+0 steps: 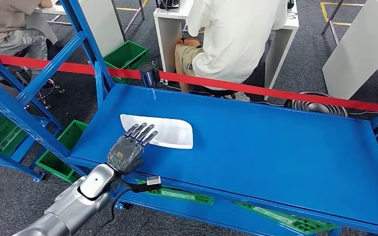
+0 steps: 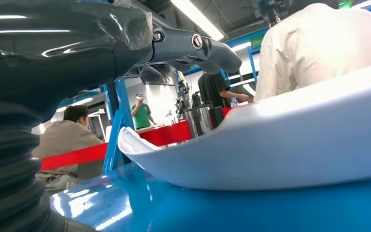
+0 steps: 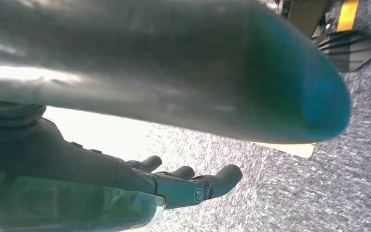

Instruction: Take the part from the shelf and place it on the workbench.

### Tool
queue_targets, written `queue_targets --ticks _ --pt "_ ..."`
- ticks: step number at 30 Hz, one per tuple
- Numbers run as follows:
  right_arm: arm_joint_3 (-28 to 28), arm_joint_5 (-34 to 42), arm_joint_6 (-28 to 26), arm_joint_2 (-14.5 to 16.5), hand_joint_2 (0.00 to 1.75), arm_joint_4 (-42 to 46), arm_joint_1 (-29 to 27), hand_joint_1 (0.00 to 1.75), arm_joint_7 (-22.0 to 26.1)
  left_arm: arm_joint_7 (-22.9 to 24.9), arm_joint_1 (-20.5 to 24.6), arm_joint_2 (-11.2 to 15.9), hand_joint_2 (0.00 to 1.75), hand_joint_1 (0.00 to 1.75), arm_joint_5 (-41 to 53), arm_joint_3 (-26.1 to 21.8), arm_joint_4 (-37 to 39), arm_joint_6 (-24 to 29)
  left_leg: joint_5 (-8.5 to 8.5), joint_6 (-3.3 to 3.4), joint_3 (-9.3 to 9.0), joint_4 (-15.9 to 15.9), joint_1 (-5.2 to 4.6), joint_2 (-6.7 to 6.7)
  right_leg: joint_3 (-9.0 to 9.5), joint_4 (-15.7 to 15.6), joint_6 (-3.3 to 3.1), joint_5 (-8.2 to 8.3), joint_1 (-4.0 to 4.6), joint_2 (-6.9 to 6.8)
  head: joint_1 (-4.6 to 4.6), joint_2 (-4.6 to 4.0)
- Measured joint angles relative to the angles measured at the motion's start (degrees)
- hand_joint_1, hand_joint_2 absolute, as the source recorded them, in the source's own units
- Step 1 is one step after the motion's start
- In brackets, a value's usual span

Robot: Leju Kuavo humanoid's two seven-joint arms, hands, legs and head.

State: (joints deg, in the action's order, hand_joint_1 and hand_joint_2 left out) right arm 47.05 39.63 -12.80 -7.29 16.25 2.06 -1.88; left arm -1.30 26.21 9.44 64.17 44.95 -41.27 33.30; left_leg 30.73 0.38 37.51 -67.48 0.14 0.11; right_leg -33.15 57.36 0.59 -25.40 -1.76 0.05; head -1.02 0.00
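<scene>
White curved plastic part (image 1: 157, 131) is lying on blue shelf (image 1: 256, 142); left hand (image 1: 129, 147), fingers spread, is hovering over its edge, risking pushing it away.

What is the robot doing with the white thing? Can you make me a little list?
part: white curved part lying on the blue shelf
left hand: left hand over the part's near end, fingers stretched out flat, not gripping it
right hand: right hand hanging over grey floor, fingers apart, holding nothing
behind shelf: red tape, a seated person
step: part not picked up yet
</scene>
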Motion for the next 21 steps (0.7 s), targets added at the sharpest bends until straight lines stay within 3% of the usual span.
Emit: queue_targets --ticks 1,2,3,5,7,11,13,15,17,18,20,21 --pt "0.1 -0.08 -0.05 -0.01 0.0 0.02 0.02 0.0 -0.02 -0.16 0.25 -0.11 1.75 0.0 0.2 -0.1 0.75 0.52 1.93 -0.48 2.22 -4.62 0.29 -0.04 0.04 -0.05 -0.31 0.05 -0.12 0.02 -0.05 0.0" --pt "0.26 -0.21 -0.08 -0.02 0.0 0.03 0.05 0.0 -0.1 -0.41 0.51 -0.18 1.75 0.0 0.24 -0.11 1.44 1.06 2.02 -0.54 3.1 -6.37 0.41 -0.04 0.06 -0.04 -0.3 0.05 -0.07 0.04 -0.05 0.0" --pt "0.44 -0.37 -0.1 -0.03 0.0 0.04 0.13 0.0 -0.23 -0.73 0.86 -0.25 1.75 0.0 0.17 -0.13 2.04 1.46 0.62 -0.43 2.37 -4.75 0.46 -0.04 0.13 -0.04 -0.3 0.05 -0.05 0.08 -0.05 0.0" --pt "0.83 -0.74 -0.1 -0.01 0.0 0.13 0.46 0.0 -0.68 -1.46 1.75 -0.35 1.75 0.0 -0.04 -0.21 3.28 2.18 -3.31 0.18 -1.62 3.37 0.43 -0.12 0.3 -0.07 -0.25 0.06 -0.01 0.22 -0.04 0.0" --pt "1.19 -1.1 -0.05 0.02 0.0 0.28 0.93 0.0 -1.11 -2.47 2.82 -0.5 1.75 0.0 -0.5 -0.4 4.7 2.95 -5.09 0.79 -4.52 9.44 0.15 -0.17 0.15 -0.08 0.01 0.2 0.22 0.3 -0.03 0.0" --pt "1.7 -1.43 0.1 -0.04 0.0 0.45 1.49 0.0 -1.68 -4.04 4.22 -0.79 1.75 0.0 -1.36 -0.8 7.08 3.67 -5.63 1.77 -5.26 11.33 -0.02 -0.08 -0.32 -0.08 1.04 0.36 0.31 0.24 0.01 0.0" --pt "1.94 -1.52 0.13 -0.09 0.0 0.5 1.67 0.0 -1.82 -4.41 4.8 -1.14 1.75 0.0 -1.54 -0.91 7.83 3.74 -6.36 2.43 -5.75 12.3 0.17 0.0 -2.15 3.6 0.85 -1.48 0.36 0.16 0.16 0.0" --pt "2.21 -1.64 0.16 -0.16 0.0 0.5 1.83 0.0 -1.94 -5.0 5.23 -1.6 1.75 0.0 -1.89 -0.95 8.72 3.69 -6.55 2.66 -5.57 12.4 -0.02 0.01 -5.79 11.16 0.38 -4.45 0.36 0.14 0.29 0.0" --pt "2.4 -1.73 0.19 -0.24 0.0 0.5 1.86 0.0 -2.04 -5.8 5.49 -2.07 1.75 0.0 -2.28 -0.96 9.66 3.46 -6.55 2.68 -5.4 12.3 -0.2 -0.02 -8.05 15.67 0.65 -5.55 0.35 0.13 0.32 0.0" --pt "2.45 -1.74 0.2 -0.25 0.0 0.5 1.88 0.0 -2.07 -6.28 5.76 -2.32 1.75 0.0 -2.52 -0.97 10.12 3.22 -6.51 2.64 -5.35 12.16 -0.22 -0.06 -7.6 14.71 1.13 -4.89 0.32 0.11 0.33 0.0" --pt "2.49 -1.75 0.21 -0.31 0.0 0.5 2.0 0.0 -2.05 -7.45 6.51 -2.8 1.75 0.0 -3.17 -1.0 10.87 2.62 -6.26 2.33 -5.22 11.59 -0.21 -0.15 -4.04 7.46 2.19 -2.16 0.22 -0.04 0.33 0.0" --pt "2.5 -1.75 0.22 -0.32 0.0 0.5 2.06 0.0 -2.01 -8.08 6.92 -3.02 1.75 0.0 -3.56 -1.04 11.16 2.27 -6.04 2.06 -5.04 11.18 -0.34 -0.18 -2.15 3.85 2.35 -1.0 0.26 -0.13 0.34 0.0"
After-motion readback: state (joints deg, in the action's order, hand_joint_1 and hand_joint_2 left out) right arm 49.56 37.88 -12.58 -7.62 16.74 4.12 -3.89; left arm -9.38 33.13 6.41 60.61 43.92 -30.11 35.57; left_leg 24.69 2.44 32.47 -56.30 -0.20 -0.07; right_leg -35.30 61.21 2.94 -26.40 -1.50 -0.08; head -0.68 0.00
